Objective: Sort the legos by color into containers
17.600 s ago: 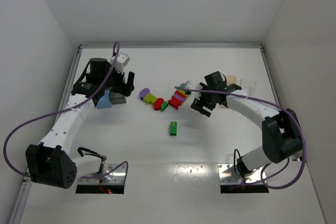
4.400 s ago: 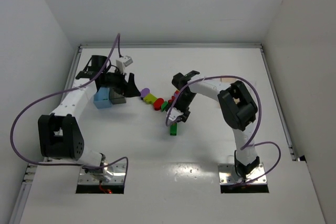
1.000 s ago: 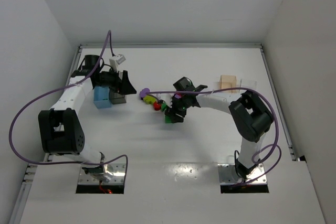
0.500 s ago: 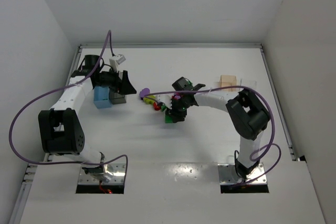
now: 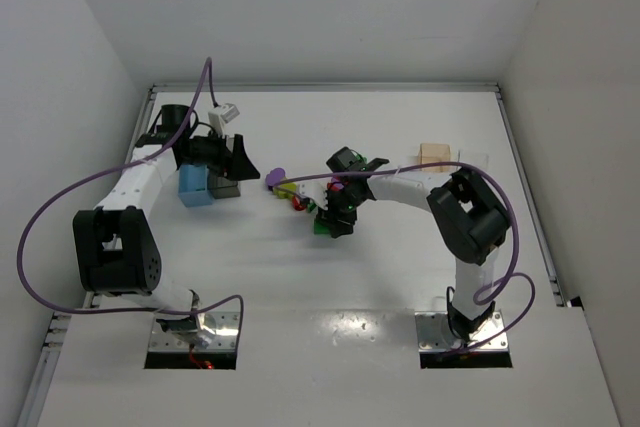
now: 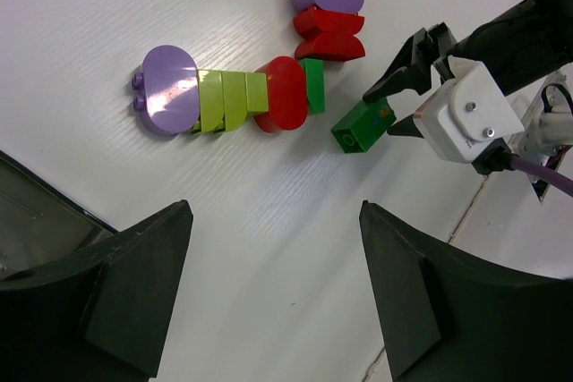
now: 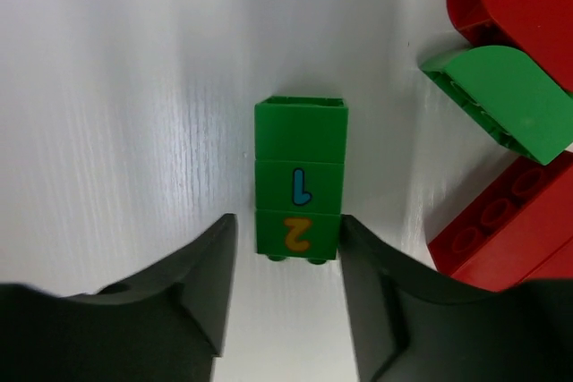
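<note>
Right wrist: the green brick (image 7: 298, 181), three stacked pieces, bears a blue "1" and an orange "2". Its long axis runs up the frame, studs at the near end, which lies between the spread fingers of the right gripper (image 7: 285, 228). Left wrist: the brick lies slantwise on the table (image 6: 269, 297), near a row of purple, lime and red bricks (image 6: 224, 100), with the left gripper (image 6: 273, 212) wide apart and holding nothing. Top external: the brick sits mid-table, well apart from the light blue bin (image 5: 192, 189) and dark grey bin (image 5: 226, 188).

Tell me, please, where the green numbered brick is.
In the right wrist view, the green numbered brick lies between the fingers of the right gripper, left of the red bricks.
</note>
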`<action>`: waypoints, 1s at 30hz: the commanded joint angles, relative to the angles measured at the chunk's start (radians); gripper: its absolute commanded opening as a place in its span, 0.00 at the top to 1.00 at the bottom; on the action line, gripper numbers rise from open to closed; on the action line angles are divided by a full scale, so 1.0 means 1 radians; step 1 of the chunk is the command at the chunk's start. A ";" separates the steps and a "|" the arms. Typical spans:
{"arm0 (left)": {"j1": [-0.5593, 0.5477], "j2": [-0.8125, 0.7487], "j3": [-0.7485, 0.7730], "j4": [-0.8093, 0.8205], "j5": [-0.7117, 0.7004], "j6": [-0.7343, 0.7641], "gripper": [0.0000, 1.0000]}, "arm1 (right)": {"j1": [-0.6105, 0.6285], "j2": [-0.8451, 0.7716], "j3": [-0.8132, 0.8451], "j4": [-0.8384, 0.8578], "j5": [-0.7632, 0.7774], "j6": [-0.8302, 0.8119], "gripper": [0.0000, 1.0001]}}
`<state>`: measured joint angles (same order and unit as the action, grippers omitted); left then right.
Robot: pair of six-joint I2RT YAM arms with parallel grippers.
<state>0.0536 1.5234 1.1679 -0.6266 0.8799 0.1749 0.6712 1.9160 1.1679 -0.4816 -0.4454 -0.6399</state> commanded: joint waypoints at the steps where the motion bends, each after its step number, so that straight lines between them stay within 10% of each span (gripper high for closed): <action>1: 0.011 -0.011 0.024 0.025 0.033 0.011 0.18 | 0.005 0.005 0.042 -0.012 -0.012 -0.018 0.53; 19: 0.011 -0.011 0.015 0.025 0.033 0.020 0.18 | 0.005 0.025 0.053 -0.003 -0.012 -0.018 0.49; 30: 0.011 -0.020 -0.005 0.025 0.033 0.020 0.18 | 0.005 0.015 0.033 0.006 -0.041 -0.018 0.92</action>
<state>0.0536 1.5234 1.1675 -0.6262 0.8795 0.1757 0.6712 1.9335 1.1828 -0.4919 -0.4496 -0.6548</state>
